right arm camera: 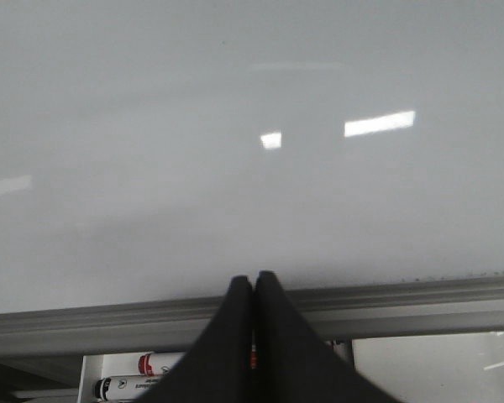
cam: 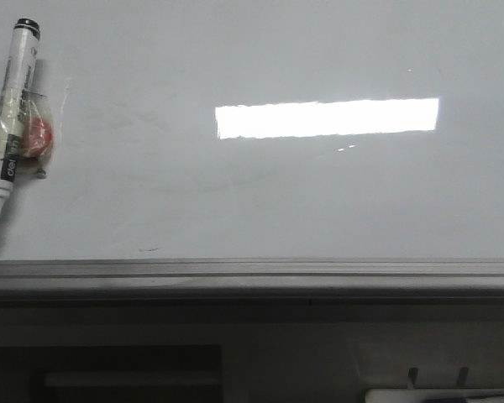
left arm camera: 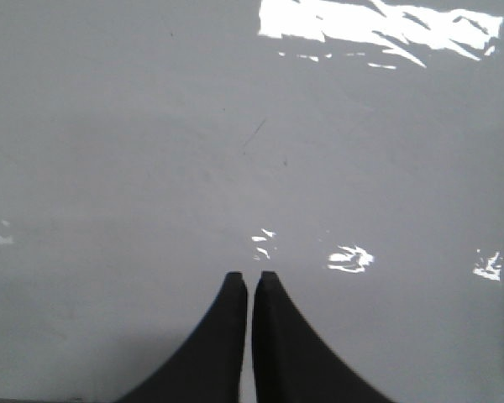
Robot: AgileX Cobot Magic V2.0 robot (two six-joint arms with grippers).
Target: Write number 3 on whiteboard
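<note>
The whiteboard [cam: 319, 193] is glossy pale grey-white, with a bright rectangular reflection [cam: 328, 117] and a grey metal frame edge [cam: 252, 270] at its near side. No number 3 shows on it in any view. A black-and-white marker pen [cam: 10, 109] lies on the board at the far left, tip toward the frame, with a red lump [cam: 39, 137] taped to it. Neither gripper shows in the front view. My left gripper [left arm camera: 251, 277] is shut and empty over bare board [left arm camera: 151, 168]. My right gripper [right arm camera: 254, 277] is shut and empty over the frame edge [right arm camera: 420, 302].
A tiny dark smudge [cam: 149, 249] lies near the frame. A thin short dark stroke [left arm camera: 254, 133] marks the board ahead of the left gripper. Below the frame, a white tray holds a black-capped marker [right arm camera: 139, 386] and a red-capped one [right arm camera: 155, 363].
</note>
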